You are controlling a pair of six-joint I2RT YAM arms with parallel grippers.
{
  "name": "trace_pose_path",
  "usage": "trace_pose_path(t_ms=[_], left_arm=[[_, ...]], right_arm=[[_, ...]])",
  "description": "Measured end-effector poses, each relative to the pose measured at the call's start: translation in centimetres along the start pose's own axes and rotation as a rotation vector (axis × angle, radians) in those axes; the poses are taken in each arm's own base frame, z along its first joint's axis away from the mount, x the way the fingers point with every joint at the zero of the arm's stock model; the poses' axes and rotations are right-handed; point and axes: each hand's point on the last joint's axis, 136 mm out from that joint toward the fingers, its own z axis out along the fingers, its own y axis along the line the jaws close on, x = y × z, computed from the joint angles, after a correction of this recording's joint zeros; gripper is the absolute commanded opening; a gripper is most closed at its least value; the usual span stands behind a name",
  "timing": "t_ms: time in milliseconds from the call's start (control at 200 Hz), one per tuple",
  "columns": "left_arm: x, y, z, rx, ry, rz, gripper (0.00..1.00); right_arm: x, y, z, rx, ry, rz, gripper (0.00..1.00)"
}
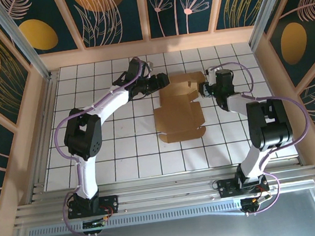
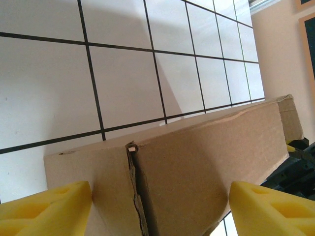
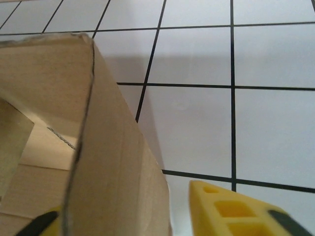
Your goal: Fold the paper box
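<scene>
The paper box (image 1: pixel 178 112) is brown cardboard lying partly folded on the middle of the white tiled table, with raised walls at its far end. My left gripper (image 1: pixel 163 81) is at the box's far left corner. In the left wrist view it (image 2: pixel 157 211) is open wide, and a raised cardboard wall (image 2: pixel 206 157) with a torn crease spans the space between its yellow fingertips (image 2: pixel 49 206). My right gripper (image 1: pixel 204 89) is at the far right corner. It (image 3: pixel 135 219) straddles an upright side wall (image 3: pixel 113 162), and a gap shows between that wall and the yellow fingertip (image 3: pixel 236 211).
The tiled table (image 1: pixel 127 150) is fenced by wooden walls at the back and both sides. A metal rail (image 1: pixel 167 194) runs along the near edge by the arm bases. The left arm's elbow (image 1: pixel 82 133) and the right arm's elbow (image 1: pixel 267 122) stand over the side tiles.
</scene>
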Motion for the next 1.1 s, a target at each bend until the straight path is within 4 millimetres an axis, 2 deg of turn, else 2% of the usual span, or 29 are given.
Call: trace_pose_path(t_ms=[85, 130, 345, 485, 756, 916, 1101], left_arm=[[0.0, 0.0, 0.0, 0.0, 0.0, 0.0, 0.73], [0.0, 0.0, 0.0, 0.0, -0.001, 0.0, 0.72], [-0.1, 0.2, 0.0, -0.003, -0.005, 0.0, 0.67], [-0.2, 0.1, 0.0, -0.001, -0.007, -0.002, 0.64], [-0.3, 0.1, 0.2, 0.003, -0.012, -0.008, 0.62], [-0.4, 0.0, 0.2, 0.01, -0.018, -0.008, 0.62], [-0.5, -0.1, 0.2, 0.014, -0.019, -0.006, 0.62]], right_arm=[[0.0, 0.7, 0.1, -0.014, 0.007, 0.006, 0.11], [0.1, 1.3, 0.1, -0.028, 0.015, 0.005, 0.08], [0.3, 1.8, -0.9, -0.024, 0.068, 0.087, 0.08], [0.1, 2.0, -1.4, -0.021, 0.117, 0.155, 0.04], [-0.6, 3.0, -2.0, -0.014, 0.186, 0.301, 0.07], [-1.0, 3.6, -1.6, 0.026, 0.227, 0.37, 0.07], [-0.8, 4.7, -1.1, 0.063, 0.258, 0.359, 0.08]])
